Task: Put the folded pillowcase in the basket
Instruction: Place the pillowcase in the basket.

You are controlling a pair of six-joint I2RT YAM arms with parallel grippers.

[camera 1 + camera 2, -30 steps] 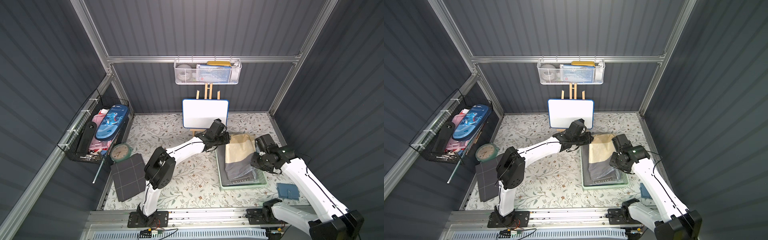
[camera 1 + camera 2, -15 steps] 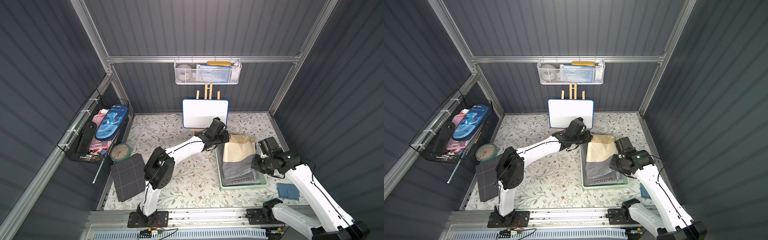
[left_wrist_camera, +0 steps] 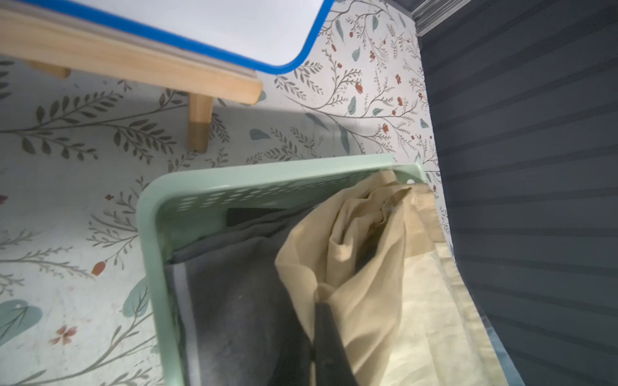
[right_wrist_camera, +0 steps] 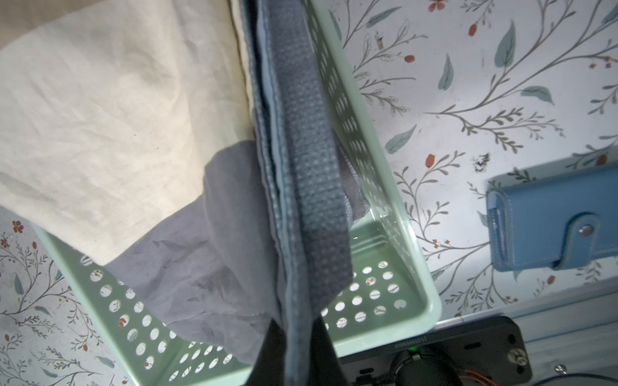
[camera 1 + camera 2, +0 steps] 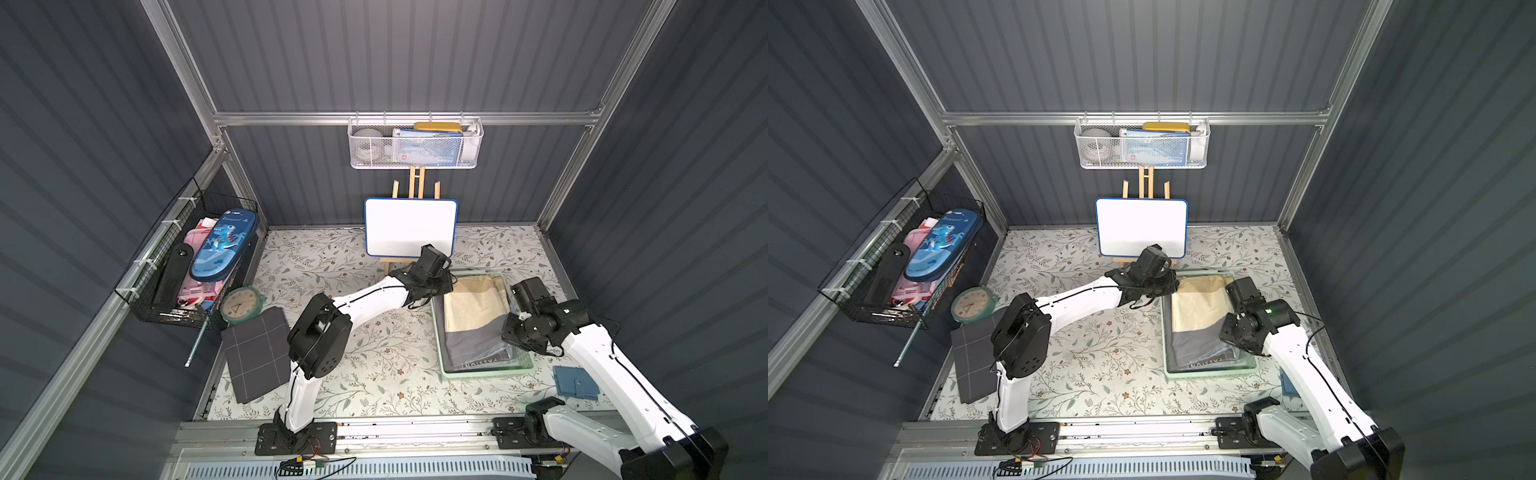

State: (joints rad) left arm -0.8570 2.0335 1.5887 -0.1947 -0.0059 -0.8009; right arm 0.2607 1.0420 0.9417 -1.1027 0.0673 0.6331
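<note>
Pinching a bunched fold of cream cloth, your left claw [image 3: 320, 305] is clamped tight on the pillowcase [image 3: 384, 267] at the end nearest the whiteboard [image 5: 410, 226]. Two dark fingers show in the left wrist view, with fabric at their tips. Your right claw [image 4: 297, 337] is squeezed just as narrow on the pillowcase's grey-blue folded edge, which rises from between its two fingers in the right wrist view. Between your two claws the pillowcase [image 5: 473, 318] stretches lengthwise over the basket [image 5: 486, 372], cream half toward the top of the frame and grey half toward the bottom, in both top views. It lies within the basket's outline, right of centre in the frame. At the right claw's corner the grey end is lifted off the holed floor [image 4: 368, 294], and the cream end touches a far corner of the rim. Whether the middle rests on the floor you cannot tell. A blue wallet [image 5: 575, 382] lies on the flowered table [image 5: 374, 374] to the basket's lower right. A clock [image 5: 239, 305] and a dark checked cloth [image 5: 257, 353] lie close together at the left.
</note>
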